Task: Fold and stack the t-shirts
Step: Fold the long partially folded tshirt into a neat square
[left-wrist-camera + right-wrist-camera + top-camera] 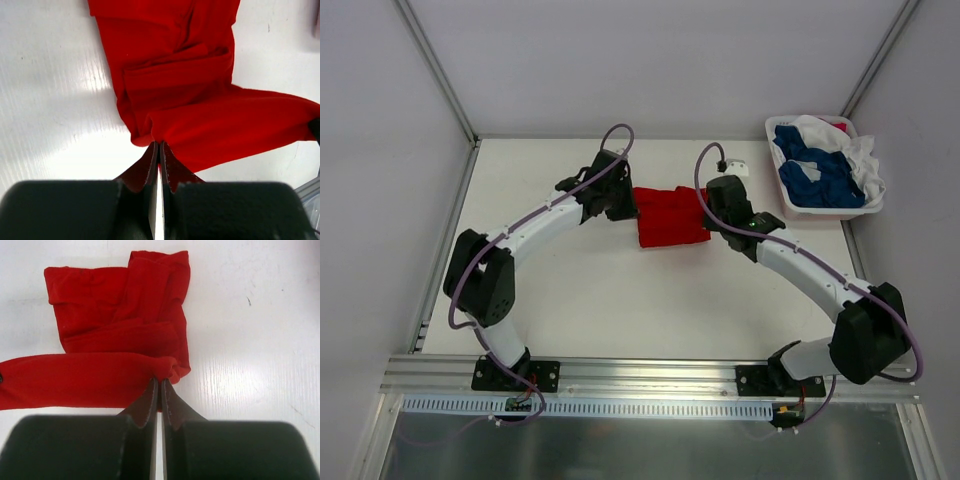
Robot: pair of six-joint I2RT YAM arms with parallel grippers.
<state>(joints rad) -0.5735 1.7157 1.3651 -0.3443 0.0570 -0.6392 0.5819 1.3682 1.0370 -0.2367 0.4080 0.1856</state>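
Note:
A bright red t-shirt (670, 215) lies partly folded on the white table between my two arms. My left gripper (620, 205) is shut on its left edge; the left wrist view shows the jaws pinching the red t-shirt (200, 100) at a bunched corner. My right gripper (712, 212) is shut on its right edge; the right wrist view shows the jaws pinching the red t-shirt (115, 340) at a rolled fold. Dark blue and white t-shirts (820, 165) lie heaped in the white basket (778, 190) at the back right.
A small white object (737, 167) sits on the table behind my right gripper. Grey walls with metal posts close the back and sides. An aluminium rail (650, 375) runs along the near edge.

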